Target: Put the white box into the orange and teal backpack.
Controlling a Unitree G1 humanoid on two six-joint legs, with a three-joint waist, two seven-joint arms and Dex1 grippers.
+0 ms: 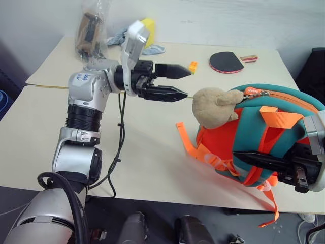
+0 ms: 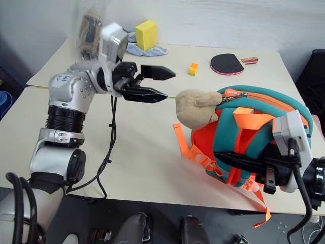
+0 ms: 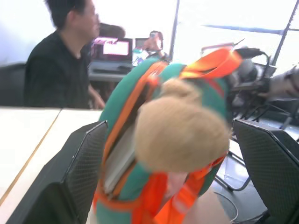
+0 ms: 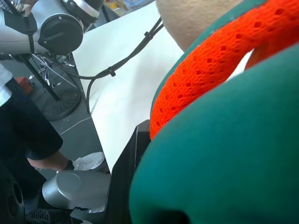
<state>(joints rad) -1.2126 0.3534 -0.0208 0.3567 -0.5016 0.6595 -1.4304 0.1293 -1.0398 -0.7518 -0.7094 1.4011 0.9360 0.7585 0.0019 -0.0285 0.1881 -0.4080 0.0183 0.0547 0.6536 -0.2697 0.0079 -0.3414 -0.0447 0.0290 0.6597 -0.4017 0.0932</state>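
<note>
My left gripper (image 1: 182,83) has its jaws wide and empty, at nine o'clock from the orange and teal backpack (image 1: 264,137). The white box (image 3: 119,158) sits in its open zipper. My right gripper (image 2: 238,165) is clamped on the backpack's side; if it slips, the box may slide out onto the table (image 1: 152,152).

Silver left arm (image 1: 84,96) with black ribbed joint rings; black cable (image 1: 120,132) along it; black fingers (image 1: 170,71); white wrist camera housing (image 1: 136,43).

Bare table (image 2: 142,147) between left arm and backpack (image 2: 264,109); plush toy (image 2: 195,108) before its opening.
</note>
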